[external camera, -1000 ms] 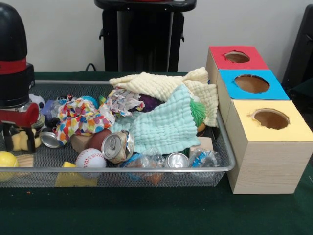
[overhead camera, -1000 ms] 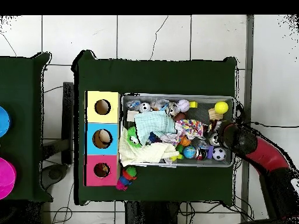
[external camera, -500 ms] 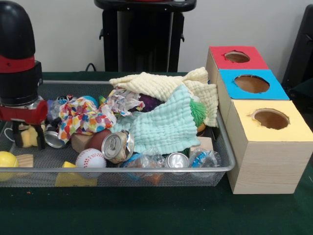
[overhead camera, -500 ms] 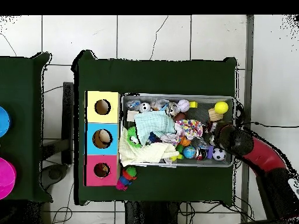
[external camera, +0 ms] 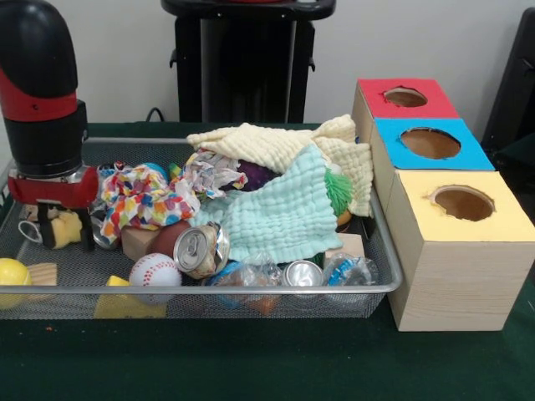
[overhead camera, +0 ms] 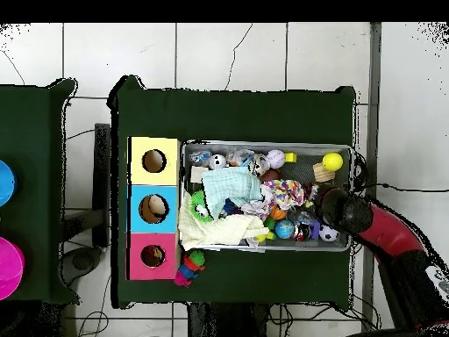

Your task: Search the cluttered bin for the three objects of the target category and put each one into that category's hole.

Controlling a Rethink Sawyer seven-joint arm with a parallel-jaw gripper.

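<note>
While cloths, cans and balls fill the bin (external camera: 384, 276), the gripper (external camera: 64, 229) apparently clamps a yellow piece (external camera: 65, 227).

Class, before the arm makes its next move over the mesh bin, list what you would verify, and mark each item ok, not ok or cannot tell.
1. Gripper holds the yellow sponge-like block: ok, fingers on both sides.
2. Block lifted clear of the silver mesh bin: cannot tell.
3. Yellow-topped box hole unobstructed: ok.
4. Blue-topped box hole unobstructed: ok.
5. Red-topped box hole unobstructed: ok.
6. Which hole suits the block: cannot tell.
</note>
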